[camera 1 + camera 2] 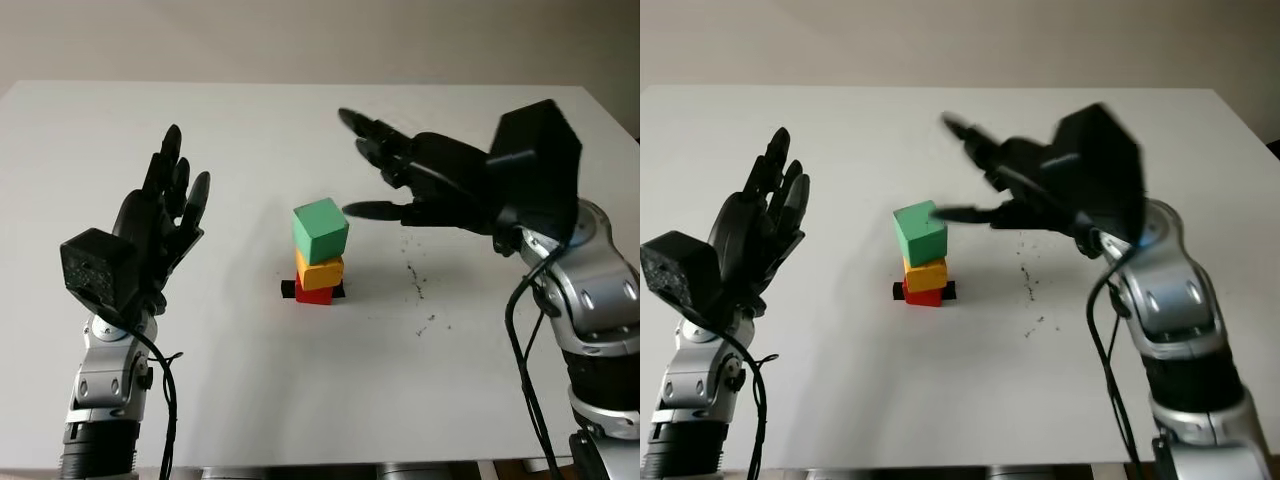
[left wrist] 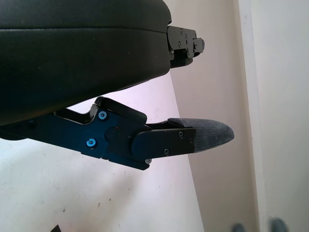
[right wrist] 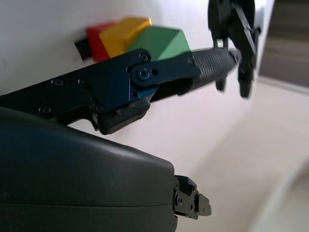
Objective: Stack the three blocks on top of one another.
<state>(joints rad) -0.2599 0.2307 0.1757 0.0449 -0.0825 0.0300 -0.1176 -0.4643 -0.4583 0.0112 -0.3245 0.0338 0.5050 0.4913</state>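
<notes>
Stack done: green block (image 1: 320, 229) on orange block (image 1: 319, 271) on red block (image 1: 314, 292), just beside right hand (image 1: 420, 180) fingertips; both hands open, left hand (image 1: 160, 225) well apart; blocks look light, rigid, side-face grips.

Green block (image 1: 320, 229) over orange block (image 1: 320, 271) over red block (image 1: 314, 293), on white table (image 1: 300, 400).

No text, label, brand, number or sign could be read on anything; the blocks, the table and both hands bore no legible markings in any view.
</notes>
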